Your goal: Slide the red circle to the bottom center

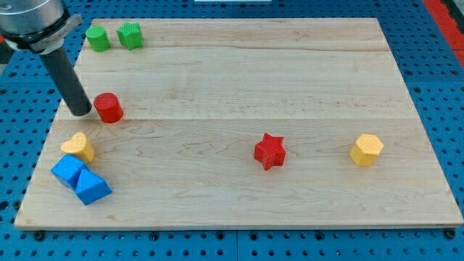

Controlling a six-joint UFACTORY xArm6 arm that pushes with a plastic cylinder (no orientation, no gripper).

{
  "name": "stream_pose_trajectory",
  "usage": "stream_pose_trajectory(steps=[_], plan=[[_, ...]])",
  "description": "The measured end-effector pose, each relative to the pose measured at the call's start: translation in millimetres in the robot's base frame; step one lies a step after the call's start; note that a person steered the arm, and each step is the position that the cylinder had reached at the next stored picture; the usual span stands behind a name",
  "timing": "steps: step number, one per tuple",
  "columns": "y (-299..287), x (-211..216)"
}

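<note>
The red circle (109, 107) is a short red cylinder at the view's left, a little above the board's mid height. My tip (80, 113) rests on the board just left of it, very close or touching. The dark rod rises from there to the view's top left corner. The bottom centre of the wooden board (239, 210) lies far to the right and below the red circle.
A green circle (97, 38) and a green star (130, 35) sit at the top left. A yellow block (79, 146) and two blue blocks (68, 171) (91, 188) lie below the red circle. A red star (270, 151) and a yellow hexagon (367, 149) sit at right.
</note>
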State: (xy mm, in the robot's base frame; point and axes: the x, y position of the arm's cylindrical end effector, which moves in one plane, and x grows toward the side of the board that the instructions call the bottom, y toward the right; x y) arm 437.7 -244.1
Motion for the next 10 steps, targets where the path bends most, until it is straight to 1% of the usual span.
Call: stream_pose_trajectory(steps=[1, 2, 3, 4, 5, 6, 7, 8, 10], plan=[[41, -14], [42, -44], [53, -56], [132, -14], [189, 2], [208, -2], [232, 50], [232, 83], [252, 28]])
